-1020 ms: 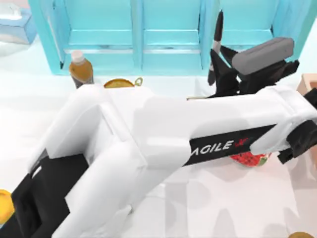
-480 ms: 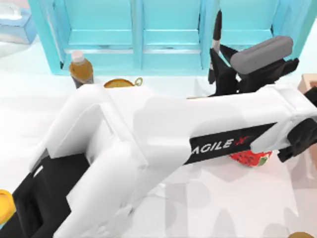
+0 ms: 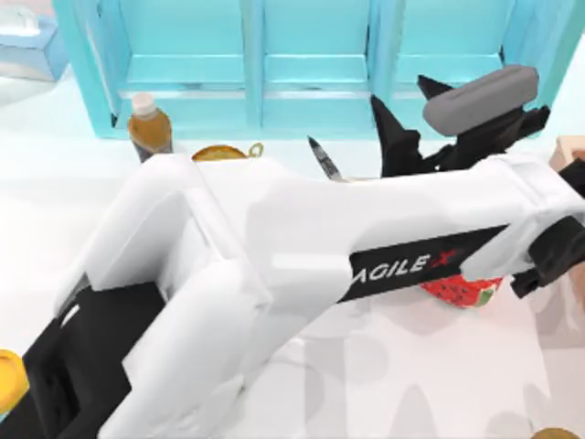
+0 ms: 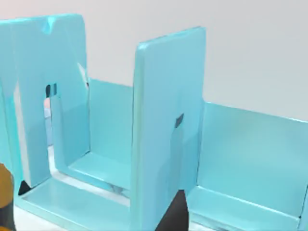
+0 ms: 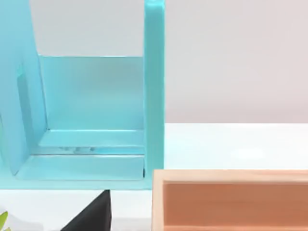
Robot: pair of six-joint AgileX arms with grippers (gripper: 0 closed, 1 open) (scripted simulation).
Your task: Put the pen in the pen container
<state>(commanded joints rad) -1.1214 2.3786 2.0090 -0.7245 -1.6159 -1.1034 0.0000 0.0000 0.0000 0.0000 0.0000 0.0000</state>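
Note:
The pen (image 3: 322, 157), a thin dark grey stick with a pointed tip, leans free just above the upper edge of my left arm, and the arm hides its lower end. My left gripper (image 3: 409, 110) is to the pen's right, in front of the blue rack. It is open, its two black fingers spread wide with nothing between them. One dark fingertip (image 4: 173, 214) shows in the left wrist view. The pen container is hidden under my left arm. My right arm sits at the table's right edge, and a dark fingertip (image 5: 91, 216) shows in the right wrist view.
A tall blue divided rack (image 3: 265, 55) spans the back. A brown bottle (image 3: 149, 128) and a golden round object (image 3: 219, 154) stand before it. A strawberry (image 3: 462, 293) lies below my left arm. A peach box (image 3: 571, 151) is at the right, a tissue box (image 3: 27, 46) at the back left.
My left gripper has opened and let go of the pen, which it held upright before. The pen has dropped left of the gripper and now leans by the arm.

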